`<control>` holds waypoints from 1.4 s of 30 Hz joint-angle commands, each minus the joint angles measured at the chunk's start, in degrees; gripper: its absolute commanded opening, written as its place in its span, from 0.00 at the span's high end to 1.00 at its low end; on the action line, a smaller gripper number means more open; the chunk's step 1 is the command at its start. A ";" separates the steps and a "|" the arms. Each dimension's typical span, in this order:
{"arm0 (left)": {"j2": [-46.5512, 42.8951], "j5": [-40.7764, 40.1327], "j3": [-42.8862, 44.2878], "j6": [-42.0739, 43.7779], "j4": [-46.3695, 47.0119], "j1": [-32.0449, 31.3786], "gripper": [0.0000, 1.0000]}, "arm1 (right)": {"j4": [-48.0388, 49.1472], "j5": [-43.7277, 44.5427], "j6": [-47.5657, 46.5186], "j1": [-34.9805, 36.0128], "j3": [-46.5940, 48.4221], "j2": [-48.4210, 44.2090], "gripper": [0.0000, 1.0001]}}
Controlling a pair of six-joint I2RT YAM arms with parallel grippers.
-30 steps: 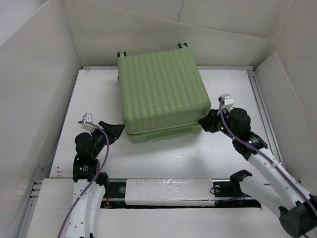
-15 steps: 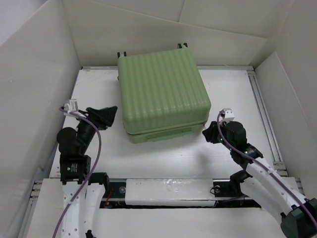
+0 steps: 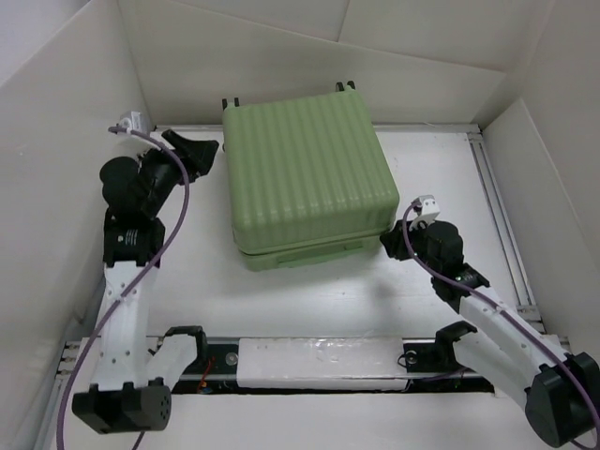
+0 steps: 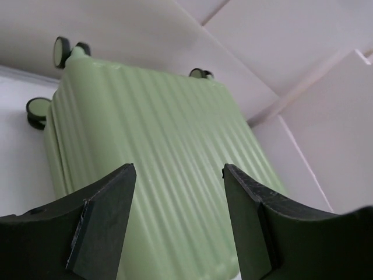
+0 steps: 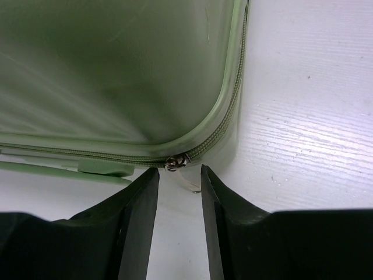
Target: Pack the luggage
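Observation:
The luggage (image 3: 305, 178) is a pale green ribbed hard-shell suitcase lying flat and closed in the middle of the white table (image 3: 187, 272), its caster wheels (image 4: 61, 51) toward the far wall. My left gripper (image 3: 208, 153) hovers open beside its far left corner, raised off the table. In the left wrist view the ribbed luggage lid (image 4: 157, 134) fills the gap of the left gripper (image 4: 178, 175), untouched. My right gripper (image 3: 389, 246) is low at the near right corner. There the right gripper (image 5: 179, 172) stands narrowly open, its tips on either side of the silver zipper pull (image 5: 178, 162) on the zipper line.
Tall white cardboard walls (image 3: 66, 141) box the table in on the left, back and right. A metal rail (image 3: 497, 206) runs along the right edge. A white-wrapped bar (image 3: 319, 361) lies across the near edge between the arm bases.
My left arm has risen and swung from the near left of the table to the luggage's far left corner, its jaws widening. The right gripper has shifted slightly nearer, staying at the near right corner.

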 commanded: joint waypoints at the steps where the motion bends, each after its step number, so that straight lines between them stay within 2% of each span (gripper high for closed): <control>1: 5.27 -2.74 5.94 2.08 -0.28 -0.09 0.42 | 5.19 -0.88 -1.65 -0.40 1.98 0.44 0.59; 3: 11.00 -2.74 11.89 3.65 -5.34 -0.09 0.42 | 5.19 -0.25 -1.65 -0.40 1.98 0.44 0.59; 4: 12.77 -4.40 12.45 3.66 -4.50 -1.48 0.40 | 5.19 -0.25 -1.65 -0.40 1.98 0.44 0.59; 5: 16.35 -9.55 14.80 5.84 -7.02 -8.11 0.40 | 5.72 -0.25 -1.65 -0.40 1.98 0.44 0.59; 6: 17.70 -20.65 17.26 7.16 -9.74 -12.61 0.40 | 5.72 -0.25 -1.65 -0.92 1.98 0.44 0.59; 7: 18.75 -25.20 19.55 8.22 -8.46 -17.53 0.38 | 6.24 -0.25 -1.65 -0.93 1.98 0.44 0.59; 8: 22.16 -33.07 25.40 7.97 -14.11 -24.28 0.40 | 6.86 -1.12 -1.65 -0.93 1.98 0.96 0.59; 9: 22.19 -33.15 25.46 6.66 -14.16 -25.48 0.40 | 6.86 -1.13 -1.65 -0.93 1.98 1.75 0.59; 10: 19.67 -30.46 20.94 5.26 -9.12 -25.49 0.41 | 6.86 -2.18 -1.65 -0.93 1.98 1.76 0.59; 11: 11.99 -28.34 16.71 3.85 -4.45 -25.49 0.41 | 6.86 -2.19 -1.65 -0.93 1.98 1.76 0.59; 12: 8.60 -26.93 13.54 2.71 -1.88 -25.49 0.44 | 6.86 -2.88 -1.65 -0.93 1.28 1.76 0.59; 16: -2.39 -19.64 -3.23 1.73 0.06 -25.49 0.56 | 7.39 -3.42 -1.65 -1.55 1.28 1.23 0.58; 17: -5.11 -19.62 -12.68 0.34 2.08 -25.49 0.58 | 7.39 -4.20 -1.65 -1.55 1.28 1.23 0.58; 18: -11.41 -18.23 -17.21 -0.20 3.58 -25.49 0.60 | 8.09 -4.21 -1.65 -1.55 0.76 1.23 0.58; 20: -16.28 -16.11 -23.99 -0.90 5.95 -25.49 0.60 | 8.88 -4.21 -1.65 -1.55 0.14 0.62 0.60; 22: -17.36 -17.58 -25.60 1.02 4.13 -25.49 0.57 | 8.88 -3.42 -1.65 -1.55 -0.39 0.62 0.62; 23: -15.10 -17.16 -24.91 1.02 4.12 -25.49 0.57 | 8.88 -2.90 -1.65 -1.55 -0.39 0.62 0.62; 24: -12.29 -16.46 -20.20 1.03 3.86 -25.49 0.55 | 9.49 -2.89 -1.65 -1.55 -1.00 0.09 0.62; 27: -2.79 -21.44 -11.22 1.55 2.18 -25.49 0.52 | 10.03 -2.97 -1.12 -1.55 -2.32 0.09 0.62; 28: -0.16 -21.46 -4.40 2.25 1.58 -25.49 0.52 | 10.03 -2.98 -1.12 -1.55 -2.33 0.09 0.62; 29: 6.13 -21.46 -0.51 2.26 0.44 -26.27 0.52 | 10.03 -2.98 -1.12 -1.55 -2.33 0.09 0.62; 30: 9.76 -31.38 3.71 4.87 -1.05 -29.76 0.52 | 10.03 -2.98 -1.12 -1.55 -2.33 0.09 0.62; 31: 13.63 -40.44 13.67 7.15 -6.46 -35.10 0.50 | 10.03 -3.50 -1.12 -1.55 -2.33 0.09 0.60; 32: 17.93 -49.06 18.90 9.27 -9.47 -40.99 0.49 | 10.03 -4.20 -1.12 -1.55 -2.33 0.09 0.60; 33: 25.02 -57.24 23.74 10.16 -12.99 -51.66 0.49 | 10.03 -4.21 -1.12 -1.55 -2.33 0.61 0.60; 34: 26.40 -67.76 26.92 9.47 -15.37 -55.25 0.51 | 10.03 -4.82 -1.12 -2.07 -2.33 0.62 0.60; 35: 25.80 -67.87 26.08 9.46 -13.57 -57.90 0.52 | 10.03 -4.82 -1.12 -2.07 -2.33 0.62 0.60; 37: 18.18 -64.90 18.39 8.15 -6.29 -63.27 0.52 | 10.03 -5.35 -1.12 -2.07 -2.33 0.62 0.60; 38: 15.10 -63.66 9.03 4.58 -1.03 -64.41 0.55 | 10.03 -5.35 -1.12 -2.07 -2.33 0.62 0.60; 39: 12.11 -62.52 4.24 3.06 1.20 -65.30 0.57 | 10.03 -5.35 -1.12 -2.07 -2.33 0.62 0.60; 40: 7.65 -62.51 -0.33 1.31 2.17 -67.22 0.59 | 10.03 -5.35 -1.12 -2.07 -2.33 0.09 0.60; 41: 6.12 -64.60 -8.12 -4.11 1.31 -68.20 0.61 | 10.03 -5.35 -1.12 -2.07 -2.33 0.09 0.62; 42: 4.89 -65.31 -11.94 -6.77 0.52 -69.16 0.62 | 10.03 -5.35 -1.12 -2.07 -2.33 -0.43 0.62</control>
